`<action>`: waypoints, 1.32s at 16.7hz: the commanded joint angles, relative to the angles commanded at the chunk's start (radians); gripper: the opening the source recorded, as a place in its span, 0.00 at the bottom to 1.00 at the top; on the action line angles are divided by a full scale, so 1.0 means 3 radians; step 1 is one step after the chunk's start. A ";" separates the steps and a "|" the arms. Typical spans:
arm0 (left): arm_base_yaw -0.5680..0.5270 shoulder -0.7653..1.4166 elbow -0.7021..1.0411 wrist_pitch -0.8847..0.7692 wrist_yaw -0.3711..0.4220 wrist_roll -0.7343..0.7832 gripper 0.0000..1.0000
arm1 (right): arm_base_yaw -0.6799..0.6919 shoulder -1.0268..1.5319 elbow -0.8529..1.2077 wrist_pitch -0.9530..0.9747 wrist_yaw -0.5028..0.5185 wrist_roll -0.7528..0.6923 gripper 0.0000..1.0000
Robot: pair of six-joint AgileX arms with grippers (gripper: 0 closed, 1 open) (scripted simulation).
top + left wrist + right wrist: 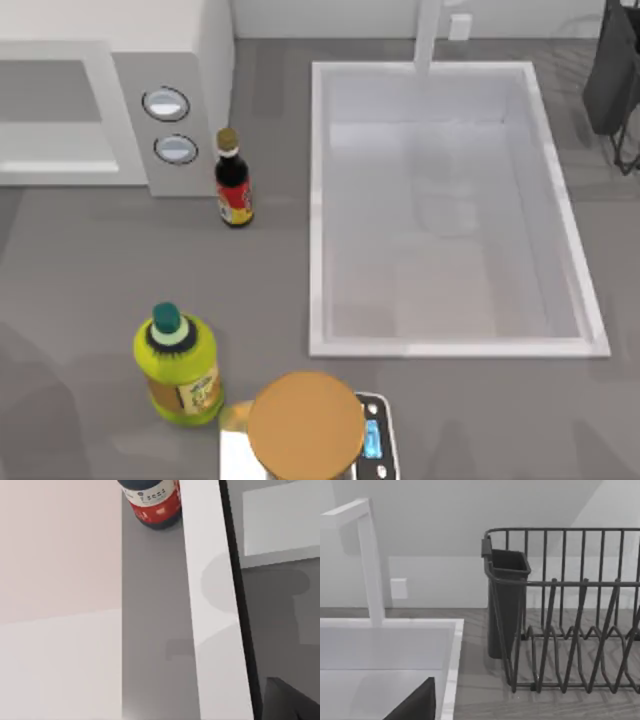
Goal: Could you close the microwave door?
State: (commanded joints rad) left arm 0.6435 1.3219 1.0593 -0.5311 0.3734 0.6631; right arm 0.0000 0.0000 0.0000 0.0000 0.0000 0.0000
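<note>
Microwave (pixel 110 110) far left, door (pixel 212 605) seemingly ajar (edge-on); gripper states cannot tell. Best pushed flat, steadily, clear of sauce bottle (pixel 233 180).

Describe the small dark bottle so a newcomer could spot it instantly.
Start at the microwave at the top view's upper left, with its two round knobs. Just right of its front corner stands the dark bottle on the grey table. Unlike the bigger yellow bottle nearer the front edge, it is slim, with a gold cap and red label.
</note>
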 joint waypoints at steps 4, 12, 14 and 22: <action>0.0845 0.0947 0.0723 -0.0487 0.0613 0.0546 0.00 | 0.0000 0.0000 0.0000 0.0000 0.0000 0.0000 1.00; 0.1362 0.1474 0.1132 -0.0785 0.0999 0.0878 0.00 | 0.0000 0.0000 0.0000 0.0000 0.0000 0.0000 1.00; 0.1351 0.1469 0.1114 -0.0767 0.0987 0.0877 0.00 | 0.0000 0.0000 0.0000 0.0000 0.0000 0.0000 1.00; 0.1364 0.1775 0.0442 0.0242 0.1000 0.0888 0.00 | 0.0000 0.0000 0.0000 0.0000 0.0000 0.0000 1.00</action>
State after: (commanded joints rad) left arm 1.0526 1.8543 1.1919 -0.4587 0.6735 0.9295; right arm 0.0000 0.0000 0.0000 0.0000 0.0000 0.0000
